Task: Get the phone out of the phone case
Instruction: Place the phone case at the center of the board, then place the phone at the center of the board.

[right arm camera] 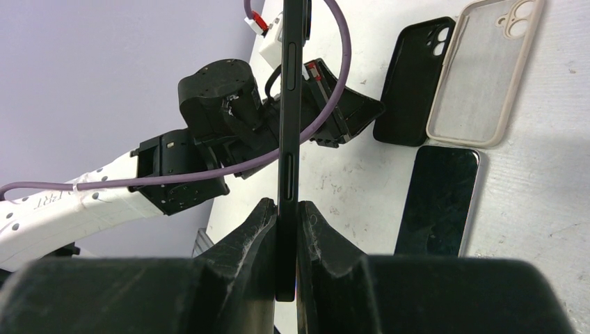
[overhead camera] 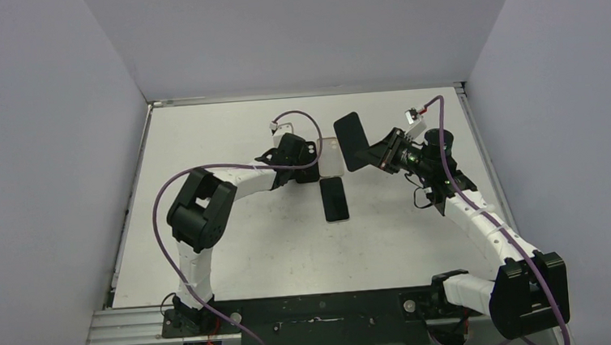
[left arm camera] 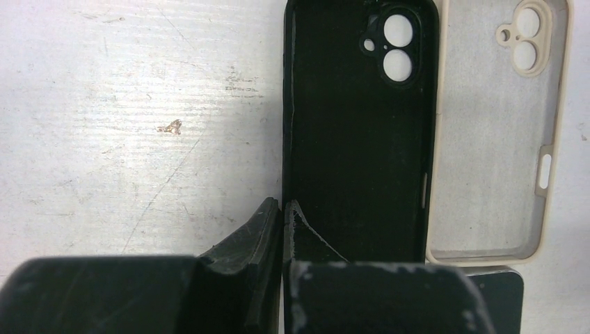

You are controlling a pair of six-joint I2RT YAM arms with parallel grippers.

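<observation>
My right gripper [overhead camera: 376,153] is shut on a black phone [overhead camera: 351,141] and holds it in the air above the table. In the right wrist view this phone [right arm camera: 291,104] stands edge-on between the fingertips of the right gripper [right arm camera: 289,207]. The empty black phone case [left arm camera: 358,132] lies open side up on the table. My left gripper [left arm camera: 284,207] is shut on its left side wall. From the right wrist, the black case [right arm camera: 414,80] lies in front of the left gripper [right arm camera: 348,115].
An empty beige case [left arm camera: 497,132] lies right beside the black one, also seen as a beige case [overhead camera: 330,159] from above. A second phone [overhead camera: 335,199] lies screen up just in front of the cases. Grey walls enclose the table [overhead camera: 235,250].
</observation>
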